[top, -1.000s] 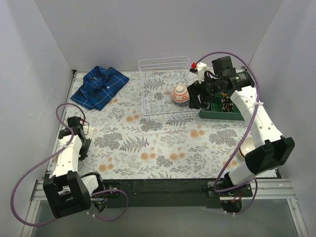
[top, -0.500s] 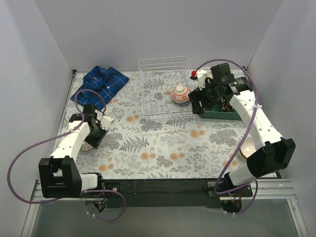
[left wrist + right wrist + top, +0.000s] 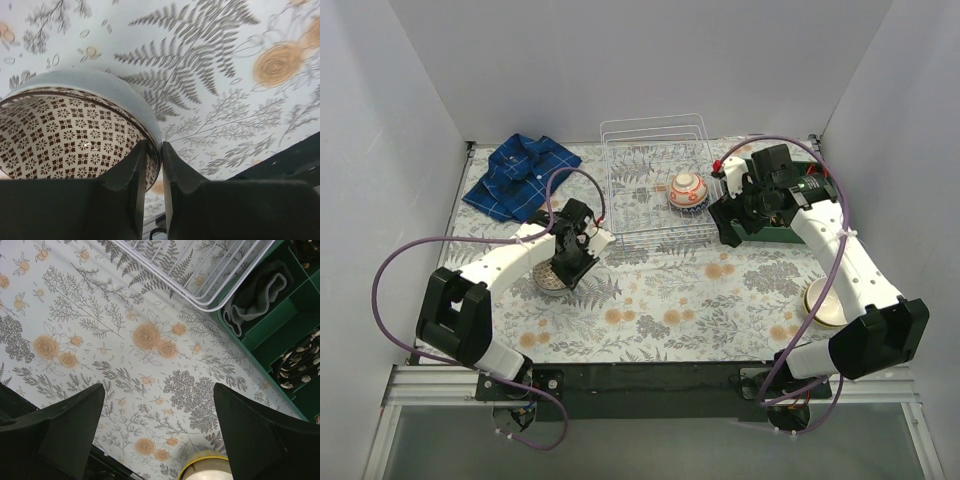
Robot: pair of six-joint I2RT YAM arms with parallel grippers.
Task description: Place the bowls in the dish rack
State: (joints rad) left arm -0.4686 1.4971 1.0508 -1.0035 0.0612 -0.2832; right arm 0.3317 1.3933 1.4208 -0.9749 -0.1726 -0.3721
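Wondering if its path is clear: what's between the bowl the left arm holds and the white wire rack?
Top view: only bare tablecloth and the arm's own wrist between patterned bowl and dish rack.

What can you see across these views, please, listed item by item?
dish rack: one, white wire, far centre
multicoloured bowl: one, red, white and blue, inside the rack's right side
brown-patterned bowl: one, brown and white, front-left of rack
yellow-rimmed bowl: one, near right
shirt: one, blue plaid, far left
green tray: one, right of rack
grey cloth: one, in tray
tablecloth: one, floral
left fingers: two, black, pinching brown-patterned bowl's rim
right fingers: two, black, open
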